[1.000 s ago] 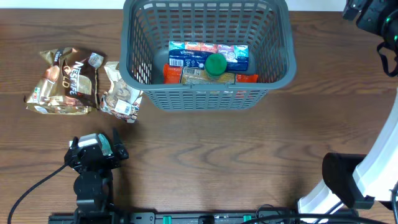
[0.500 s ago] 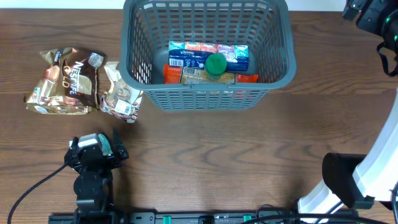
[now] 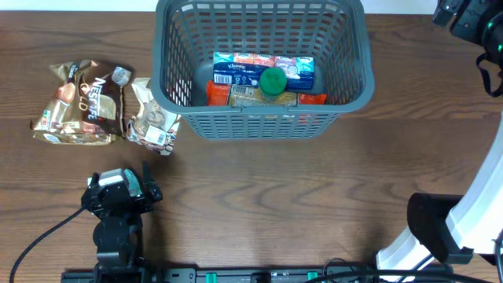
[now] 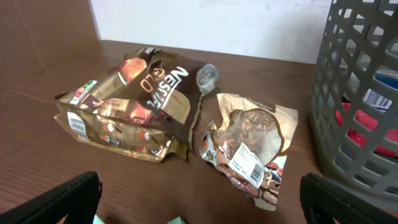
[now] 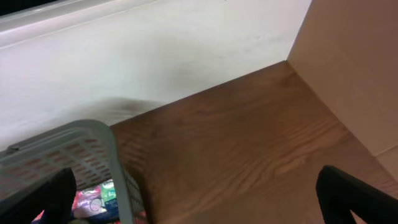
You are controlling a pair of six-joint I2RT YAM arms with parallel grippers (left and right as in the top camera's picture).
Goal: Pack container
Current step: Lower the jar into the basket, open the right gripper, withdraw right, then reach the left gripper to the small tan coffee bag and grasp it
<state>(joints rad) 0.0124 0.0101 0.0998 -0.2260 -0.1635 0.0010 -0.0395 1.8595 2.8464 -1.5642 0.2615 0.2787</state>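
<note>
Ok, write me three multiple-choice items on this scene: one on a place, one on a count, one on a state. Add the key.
1. Relative to the basket, the Nescafé bag lies:
A) inside it
B) left of it, on the table
C) right of it

2. Packets lying outside the basket:
A) none
B) three
C) four

3. The left gripper has its jaws:
A) open and empty
B) shut on a bag
C) shut on nothing

Key:
1 B: the overhead view shows it on the wood left of the basket.
2 B: the Nescafé bag, the smaller snack bag and a teal packet lie there.
3 A: in the left wrist view the jaws stand wide apart with nothing between them.
</note>
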